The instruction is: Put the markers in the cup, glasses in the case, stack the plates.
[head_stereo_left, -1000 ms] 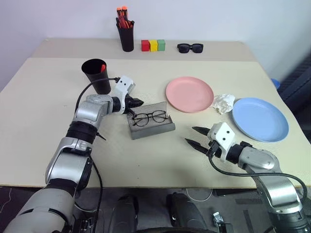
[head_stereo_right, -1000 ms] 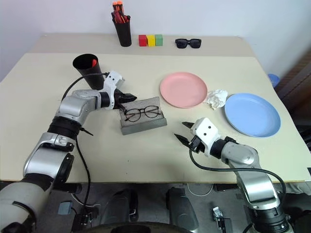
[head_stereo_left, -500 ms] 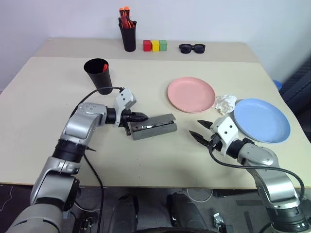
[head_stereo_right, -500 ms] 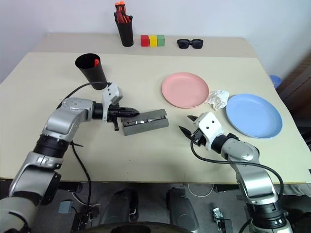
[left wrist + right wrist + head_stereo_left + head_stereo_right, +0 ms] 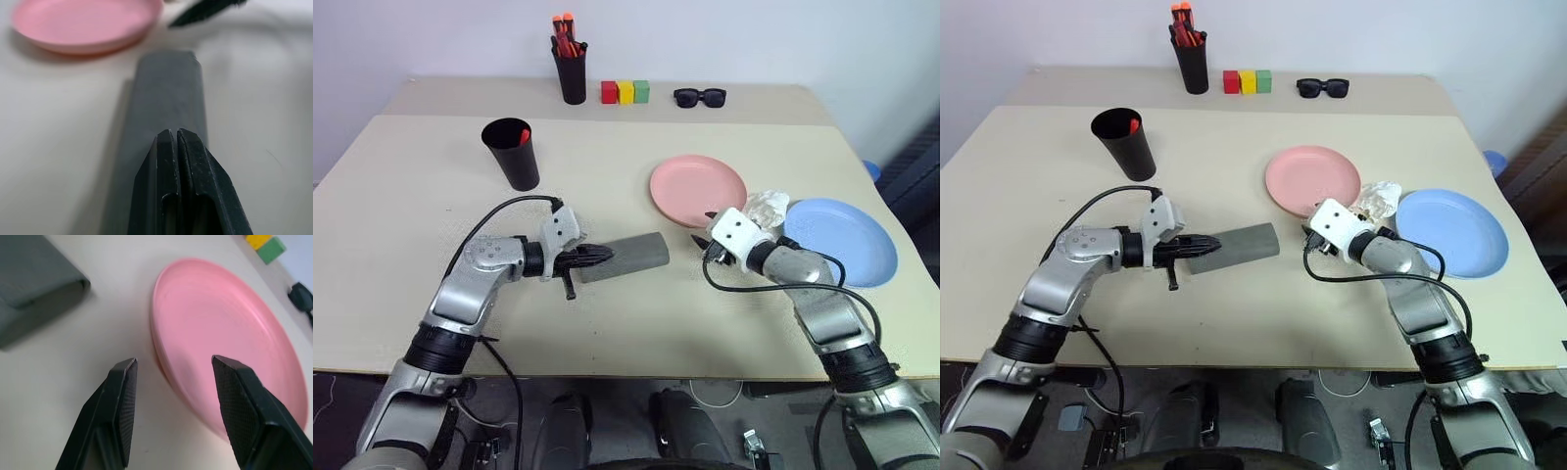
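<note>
The grey case point(image 5: 625, 257) lies closed in the middle of the table, and the glasses are hidden. My left gripper point(image 5: 600, 256) is shut, its tips resting on the case's left end, with nothing held. In the left wrist view the shut fingers point(image 5: 166, 147) lie over the case point(image 5: 168, 88). My right gripper point(image 5: 173, 369) is open at the near rim of the pink plate point(image 5: 698, 190), one finger on each side of the edge. The blue plate point(image 5: 842, 241) sits to the right. The black cup point(image 5: 512, 154) holds a red marker point(image 5: 524, 135).
A crumpled white paper point(image 5: 766, 207) lies between the two plates. At the table's far edge stand a black pen holder point(image 5: 571, 73) with orange-capped pens, three coloured blocks point(image 5: 626, 92) and black sunglasses point(image 5: 699, 96).
The case's lid has come down over the glasses. My left gripper drew back toward me along the case. My right gripper moved forward to the pink plate's near rim.
</note>
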Controlling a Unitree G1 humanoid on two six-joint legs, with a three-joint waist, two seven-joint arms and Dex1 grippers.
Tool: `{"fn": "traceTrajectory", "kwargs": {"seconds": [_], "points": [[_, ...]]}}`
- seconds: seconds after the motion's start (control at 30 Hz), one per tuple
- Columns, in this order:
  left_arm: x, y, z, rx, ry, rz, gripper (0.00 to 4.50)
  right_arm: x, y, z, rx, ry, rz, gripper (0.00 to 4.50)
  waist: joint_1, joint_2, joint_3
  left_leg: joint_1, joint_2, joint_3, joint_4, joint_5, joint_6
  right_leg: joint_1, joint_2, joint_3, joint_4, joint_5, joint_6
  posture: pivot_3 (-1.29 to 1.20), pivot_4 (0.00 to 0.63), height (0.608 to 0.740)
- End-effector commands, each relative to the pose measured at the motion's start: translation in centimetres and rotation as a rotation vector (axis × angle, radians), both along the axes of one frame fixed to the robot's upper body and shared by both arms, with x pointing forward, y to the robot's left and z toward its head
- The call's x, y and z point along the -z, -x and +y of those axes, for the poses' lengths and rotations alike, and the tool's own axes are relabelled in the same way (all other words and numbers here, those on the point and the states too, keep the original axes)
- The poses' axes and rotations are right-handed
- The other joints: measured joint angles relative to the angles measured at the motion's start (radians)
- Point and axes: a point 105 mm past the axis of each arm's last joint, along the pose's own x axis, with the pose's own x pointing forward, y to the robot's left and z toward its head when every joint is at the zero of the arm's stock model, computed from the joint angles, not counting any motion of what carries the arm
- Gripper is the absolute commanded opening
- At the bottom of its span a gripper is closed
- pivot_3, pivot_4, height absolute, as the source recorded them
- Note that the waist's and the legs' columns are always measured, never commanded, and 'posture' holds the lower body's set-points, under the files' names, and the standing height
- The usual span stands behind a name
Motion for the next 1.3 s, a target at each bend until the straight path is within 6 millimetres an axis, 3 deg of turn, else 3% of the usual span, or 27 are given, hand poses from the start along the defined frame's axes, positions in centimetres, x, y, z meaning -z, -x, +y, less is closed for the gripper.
{"fn": "traceTrajectory", "kwargs": {"seconds": [0.03, 0.07, 0.13, 0.27, 0.47, 0.63, 0.73, 0.83, 0.93, 1.07, 1.17, 1.27, 1.3], "points": [[-3.2, 1.0, 1.1, -0.055, 0.083, -0.13, 0.1, -0.1, -1.3, -0.1, -0.018, 0.133, -0.093, 2.44, 0.0, 0.0, 0.0, 0.0, 0.0, 0.0, 0.0, 0.0, 0.0, 0.0, 0.0, 0.0, 0.0, 0.0, 0.0, 0.0, 0.15, 0.722], [-3.3, 1.3, 1.4, -0.075, 0.09, -0.135, 0.1, 0.1, -1.5, 0.0, -0.028, 0.15, -0.101, 2.44, 0.001, 0.0, 0.0, 0.0, 0.0, 0.0, 0.0, 0.0, 0.0, 0.0, 0.0, 0.0, 0.0, 0.0, 0.0, 0.0, 0.15, 0.722], [-3.4, 2.0, 2.1, -0.111, 0.097, -0.139, 0.05, 0.3, -1.8, 0.2, -0.045, 0.175, -0.116, 1.89, 0.002, 0.0, 0.0, 0.0, 0.0, 0.0, 0.0, 0.0, 0.0, 0.0, 0.0, 0.0, 0.001, 0.0, 0.0, 0.0, 0.15, 0.722], [-3.3, 2.9, 2.8, -0.164, 0.101, -0.134, 0.05, 0.5, -2.0, 0.6, -0.092, 0.234, -0.163, 0.03, 0.004, 0.0, 0.0, 0.0, 0.0, 0.0, 0.0, 0.0, 0.0, 0.0, 0.0, 0.0, 0.001, 0.0, 0.0, 0.0, 0.15, 0.722], [-3.4, 3.0, 2.7, -0.195, 0.117, -0.14, 0.05, -0.2, -1.9, 1.2, -0.155, 0.301, -0.252, 0.03, 0.002, 0.0, 0.0, 0.001, 0.0, 0.0, 0.0, 0.0, 0.0, 0.0, 0.0, 0.0, 0.001, 0.0, 0.0, 0.0, 0.15, 0.722], [-3.7, 2.7, 2.7, -0.215, 0.142, -0.152, 0.05, -5.1, -1.5, 1.0, -0.176, 0.351, -0.459, 0.03, 0.002, 0.001, 0.0, 0.001, 0.0, 0.001, 0.0, 0.0, 0.0, 0.0, 0.0, 0.0, 0.001, 0.0, 0.0, 0.0, 0.15, 0.722], [-3.7, 2.4, 2.5, -0.203, 0.144, -0.153, 0.05, -7.4, -0.7, -1.4, -0.125, 0.342, -0.473, 0.03, 0.005, 0.001, 0.001, 0.001, 0.0, 0.001, 0.0, 0.0, 0.0, 0.0, 0.0, 0.0, 0.001, 0.0, 0.0, 0.0, 0.15, 0.722], [-3.8, 2.1, 2.0, -0.172, 0.153, -0.147, 0.05, -8.2, 0.7, -4.9, -0.049, 0.31, -0.4, 0.03, 0.017, 0.001, 0.0, 0.001, 0.0, 0.0, 0.0, 0.0, 0.0, 0.002, -0.001, 0.0, 0.0, 0.0, 0.0, 0.0, 0.15, 0.722], [-4.0, 2.1, 0.9, -0.115, 0.178, -0.145, 0.05, -7.8, 2.3, -9.2, 0.057, 0.299, -0.288, 0.03, 0.02, 0.001, 0.0, 0.001, -0.001, 0.0, 0.0, 0.0, 0.001, 0.003, -0.001, 0.0, -0.001, 0.0, 0.0, 0.0, 0.15, 0.722], [-4.3, 2.2, -0.9, -0.03, 0.192, -0.154, 0.05, -5.6, 5.2, -14.2, 0.185, 0.304, -0.119, 0.03, 0.01, 0.002, 0.0, 0.002, -0.001, 0.0, 0.0, 0.0, 0.001, 0.003, -0.001, 0.0, -0.001, 0.0, 0.0, 0.0, 0.15, 0.722], [-4.2, 1.9, -1.8, 0.001, 0.208, -0.14, 0.05, -3.4, 7.0, -16.0, 0.242, 0.312, -0.013, 0.03, 0.001, 0.003, -0.001, 0.003, 0.0, 0.0, 0.0, 0.0, 0.001, 0.003, 0.0, 0.0, -0.001, 0.0, 0.0, 0.0, 0.15, 0.722], [-4.1, 1.9, -2.3, 0.023, 0.211, -0.139, 0.05, -2.5, 7.4, -16.5, 0.272, 0.282, 0.023, 0.03, -0.014, 0.004, -0.001, 0.006, 0.0, 0.001, -0.001, 0.0, 0.001, 0.004, 0.0, 0.002, 0.0, 0.0, 0.0, 0.0, 0.15, 0.722], [-4.0, 1.9, -2.4, 0.025, 0.212, -0.138, 0.05, -2.5, 7.4, -16.5, 0.274, 0.28, 0.027, 0.64, -0.02, 0.004, -0.001, 0.006, 0.0, 0.001, 0.0, 0.0, 0.001, 0.004, 0.0, 0.002, 0.0, 0.0, 0.0, 0.0, 0.15, 0.722]]}}
